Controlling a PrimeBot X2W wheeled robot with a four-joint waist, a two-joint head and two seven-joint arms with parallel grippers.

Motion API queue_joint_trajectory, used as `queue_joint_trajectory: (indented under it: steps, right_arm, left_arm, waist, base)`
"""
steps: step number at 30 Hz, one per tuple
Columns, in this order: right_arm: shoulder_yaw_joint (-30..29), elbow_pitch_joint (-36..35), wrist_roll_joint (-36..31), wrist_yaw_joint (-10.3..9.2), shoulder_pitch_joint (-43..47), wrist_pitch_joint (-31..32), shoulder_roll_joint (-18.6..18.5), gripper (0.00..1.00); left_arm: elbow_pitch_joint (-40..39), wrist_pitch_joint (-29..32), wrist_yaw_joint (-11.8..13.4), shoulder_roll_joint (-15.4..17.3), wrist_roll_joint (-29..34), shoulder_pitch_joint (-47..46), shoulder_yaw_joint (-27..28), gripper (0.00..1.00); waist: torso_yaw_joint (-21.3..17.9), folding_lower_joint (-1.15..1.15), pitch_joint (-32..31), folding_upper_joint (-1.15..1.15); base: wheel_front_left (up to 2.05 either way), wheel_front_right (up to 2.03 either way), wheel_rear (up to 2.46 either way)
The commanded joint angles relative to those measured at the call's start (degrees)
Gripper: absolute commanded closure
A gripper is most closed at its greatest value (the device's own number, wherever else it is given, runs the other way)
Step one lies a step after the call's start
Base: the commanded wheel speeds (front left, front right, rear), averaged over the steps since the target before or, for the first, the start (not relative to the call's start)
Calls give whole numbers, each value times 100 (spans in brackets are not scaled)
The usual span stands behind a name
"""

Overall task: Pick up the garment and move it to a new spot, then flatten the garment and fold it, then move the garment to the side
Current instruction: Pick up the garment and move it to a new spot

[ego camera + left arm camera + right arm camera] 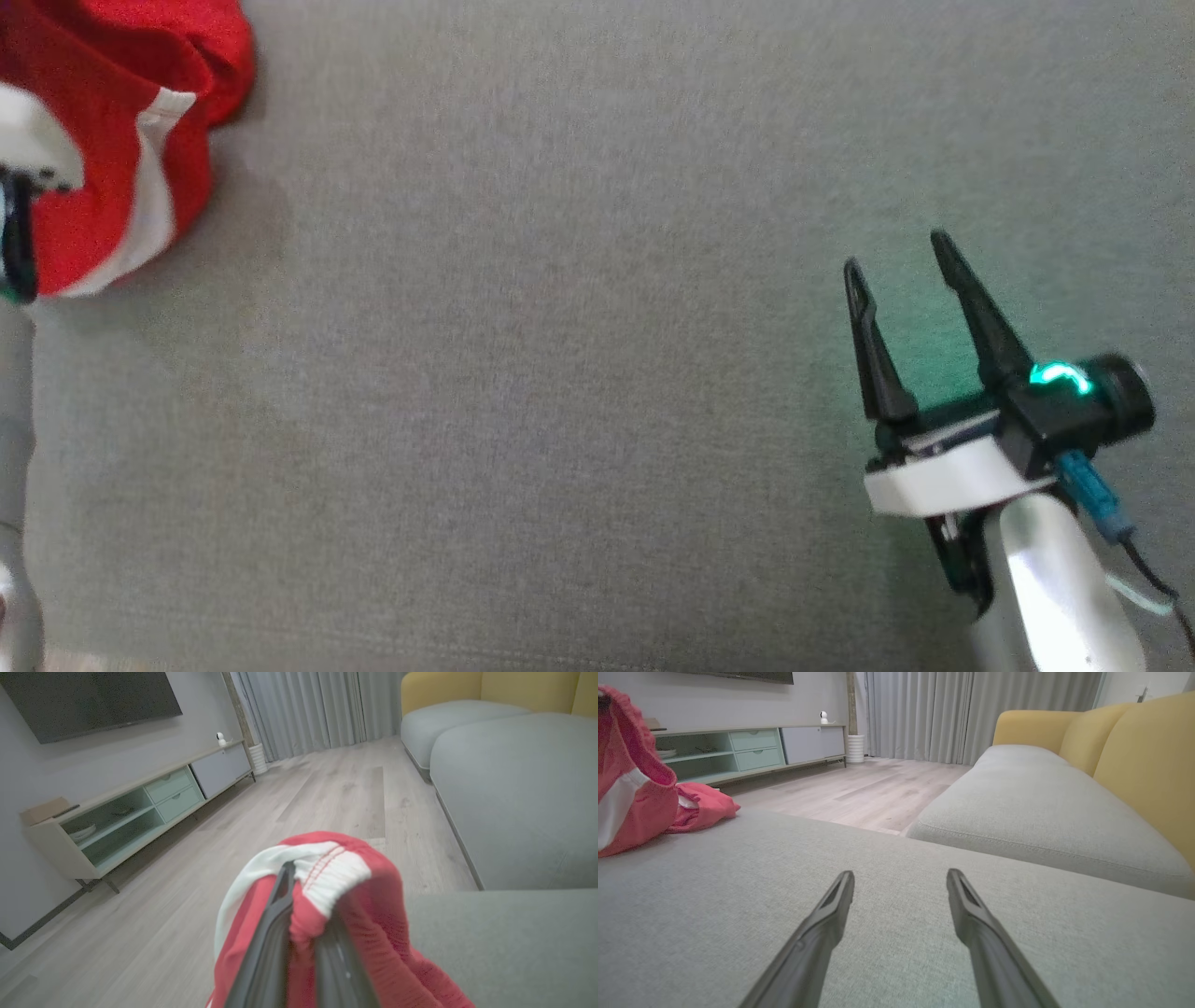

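Garment [112, 140]: a red piece with white bands, bunched at the left edge of the grey sofa cushion [560, 373]. Part of it rests on the cushion and part appears lifted. In the left wrist view, a fold near the white ribbed hem is seen pinched between the clenched fingers of the left gripper [306, 905]. The right gripper [896, 252] is held spread and empty, low over the bare cushion and well apart from the cloth. The task is judged to be at its first step: the garment is grasped but not yet carried to a new spot. Flattening, folding and setting aside are all left to do. No brand, label or writing can be read on the cloth or elsewhere.
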Motion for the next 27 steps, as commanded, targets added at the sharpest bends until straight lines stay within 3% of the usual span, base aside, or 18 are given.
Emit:
queue_joint_trajectory:
  steps: [1, 4, 9, 10, 18, 23, 27]
  right_arm:
    - [128, -56, 151, -4, 181, -97, 49, 0]
    - [125, 102, 348, -4, 286, -139, 49, 0]
    - [127, 248, 614, -4, 374, -171, 49, 0]
    - [127, 248, 614, -4, 374, -171, 49, 0]
    - [204, 212, 833, -4, 279, -178, 50, 0]
    - [195, 195, 886, -4, 228, -179, 50, 0]
    - [156, 179, 884, -4, 229, -179, 50, 0]
  left_arm:
    - [-453, 138, -47, 339, 93, -304, -9, 100]
    - [-886, 413, -81, 168, 154, -292, -224, 100]
    - [-1663, 832, -147, -397, 58, -185, -559, 100]
    - [-1663, 832, -147, -397, 58, -185, -559, 100]
    - [-2634, 1283, -242, -1420, -196, -118, -1144, 100]
    - [-2945, 1328, -165, -1880, -497, 88, -1320, 100]
    - [-2924, 1250, 79, -2029, -793, 558, -1407, 100]
  waist:
    - [-162, 1, -664, 0]
    - [-334, 1, -1034, 0]
    - [-713, 1, -1417, 0]
    - [-713, 1, -1417, 0]
    - [-1313, 1, -1368, 0]
    - [-1526, 1, -1227, 0]
    - [-1590, 1, -1117, 0]
  base:
    - [0, 0, 0]
    - [0, 0, 0]
    - [0, 0, 0]
    - [0, 0, 0]
    - [0, 0, 0]
    - [0, 0, 0]
    - [0, 0, 0]
